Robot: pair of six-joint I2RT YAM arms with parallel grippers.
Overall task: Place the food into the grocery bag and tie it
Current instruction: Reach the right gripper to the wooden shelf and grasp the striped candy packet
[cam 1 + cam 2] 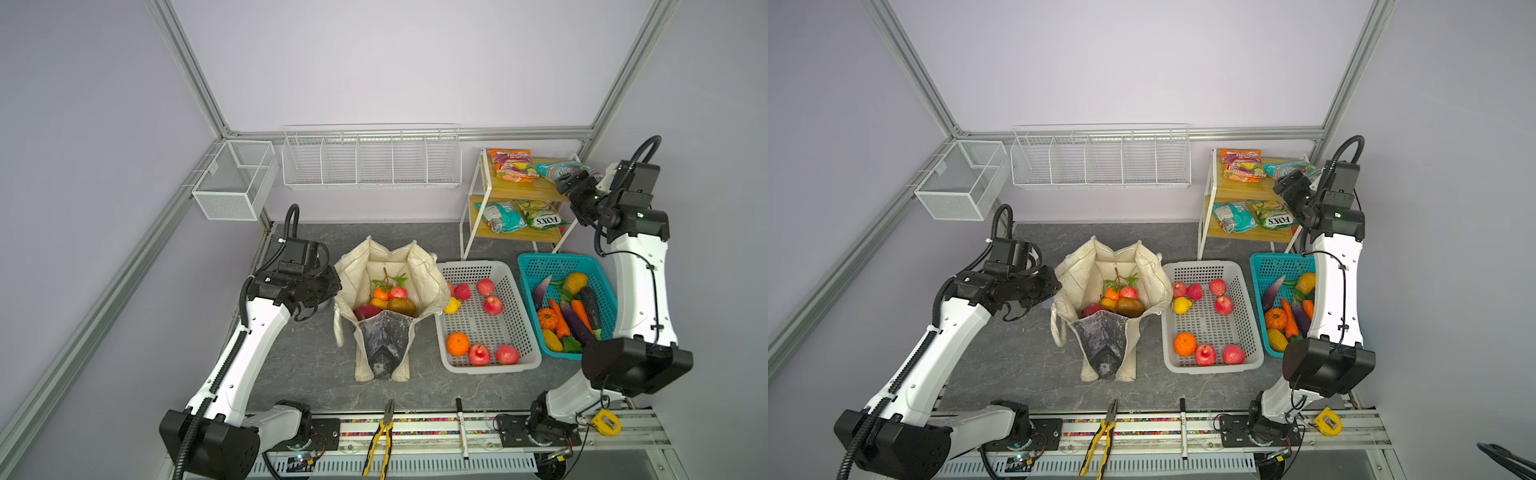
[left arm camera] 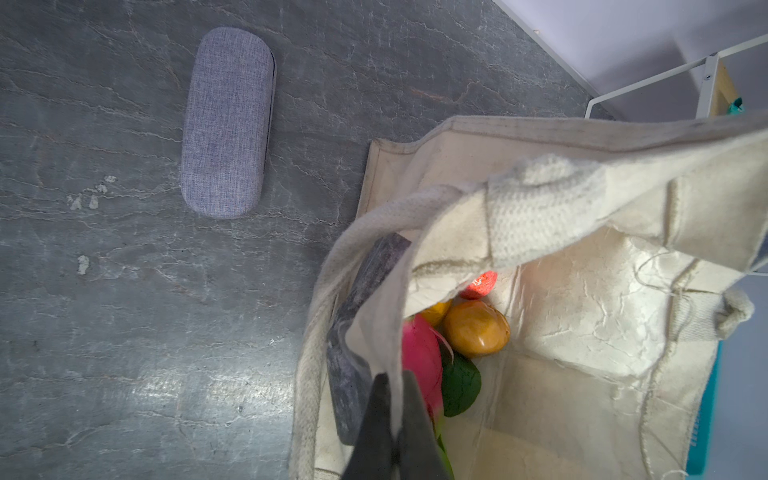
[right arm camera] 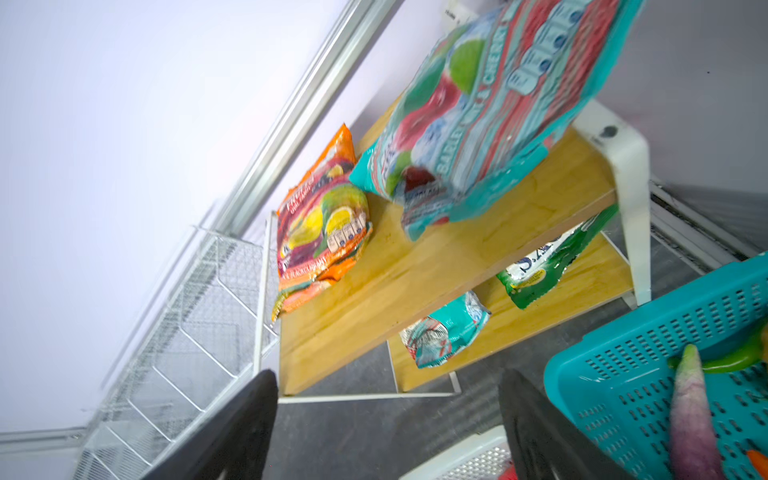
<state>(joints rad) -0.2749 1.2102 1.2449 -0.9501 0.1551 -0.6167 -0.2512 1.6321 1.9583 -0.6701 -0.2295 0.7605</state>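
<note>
Two claws, two states: left claw (image 2: 390,419) is pinched tight on the cloth rim of the grocery bag (image 1: 428,286), which stands open on the surface (image 1: 307,365) between the left arm (image 1: 257,328) and the white basket (image 1: 490,366), several fruit (image 1: 401,306) inside it. Right claw (image 3: 386,428) gapes wide, gripping nothing, up beside the shelf rack (image 1: 519,189) and just beside the teal snack packet (image 3: 490,116) on its top shelf. Vegetables (image 1: 577,324) sit in the teal basket (image 1: 540,259).

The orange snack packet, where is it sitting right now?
In both top views the orange snack packet lies on the top shelf of the wooden rack at the back right, just left of a teal packet.
</note>
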